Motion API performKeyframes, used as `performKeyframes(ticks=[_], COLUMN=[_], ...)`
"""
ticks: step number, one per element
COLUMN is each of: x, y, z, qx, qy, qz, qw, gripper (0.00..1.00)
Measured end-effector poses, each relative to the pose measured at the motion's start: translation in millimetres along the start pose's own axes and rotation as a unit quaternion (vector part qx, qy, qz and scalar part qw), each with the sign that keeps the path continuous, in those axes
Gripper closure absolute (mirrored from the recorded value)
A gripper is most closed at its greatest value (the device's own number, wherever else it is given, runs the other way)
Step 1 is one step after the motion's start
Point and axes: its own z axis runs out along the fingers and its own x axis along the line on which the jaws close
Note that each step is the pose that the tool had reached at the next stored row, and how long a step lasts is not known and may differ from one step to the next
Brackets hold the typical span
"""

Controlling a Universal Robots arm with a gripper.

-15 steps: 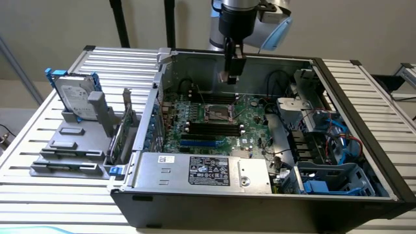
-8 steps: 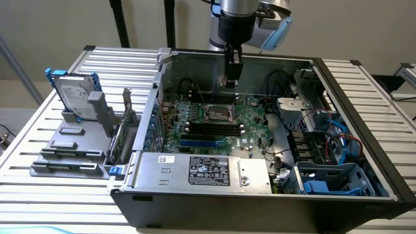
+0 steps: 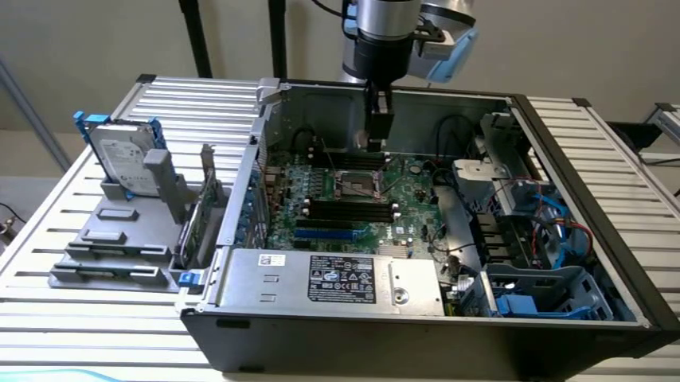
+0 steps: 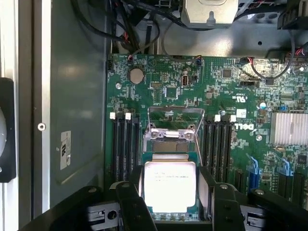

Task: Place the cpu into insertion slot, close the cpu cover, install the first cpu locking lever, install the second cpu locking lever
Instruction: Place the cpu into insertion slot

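Open PC case [image 3: 425, 338] on slatted table [image 3: 75, 318]: cpu [image 4: 169, 185] between fingers of gripping hand [image 4: 171, 197].

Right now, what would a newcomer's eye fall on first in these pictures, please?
The bright silvery cpu stands out, held by the fingers of the gripper, with the cover raised beside it. In the exterior view the arm reaches down into the open case, and a hard drive stands in a grey holder at that view's left.
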Motion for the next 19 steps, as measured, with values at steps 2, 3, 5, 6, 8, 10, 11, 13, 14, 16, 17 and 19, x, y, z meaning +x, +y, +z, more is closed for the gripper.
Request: performKeyframes(ticks=[2,3,5,6,8,10,11,13,14,16,17,19], x=[0.0,0.0,-0.2,-0.4,-0.6,-0.9,-1.2,-2.2,-2.9,-4.3,-5.1,-6.5], y=[-1.9,-3.3,-5.9,-6.3,-6.5,-6.6,-6.7,-6.9,-7.0,-7.1,-7.2,-7.4], z=[3.5,5.3,8.8,10.6,14.2,17.9,19.7,23.3,25.2,28.7,30.6,34.2], qx=[0.0000,0.0000,0.0000,0.0000,0.0000,0.0000,0.0000,0.0000,0.0000,0.0000,0.0000,0.0000], qy=[-0.0002,-0.0003,-0.0005,-0.0005,-0.0005,-0.0005,-0.0005,-0.0005,-0.0005,-0.0005,-0.0005,-0.0005], qz=[0.000,0.000,0.000,0.000,0.000,0.000,0.000,0.000,0.000,0.000,0.000,0.000], qw=[1.0000,1.0000,1.0000,1.0000,1.0000,1.0000,1.0000,1.0000,1.0000,1.0000,1.0000,1.0000], gripper=[0.45,0.45,0.45,0.45,0.45,0.45,0.45,0.45,0.45,0.45,0.45,0.45])
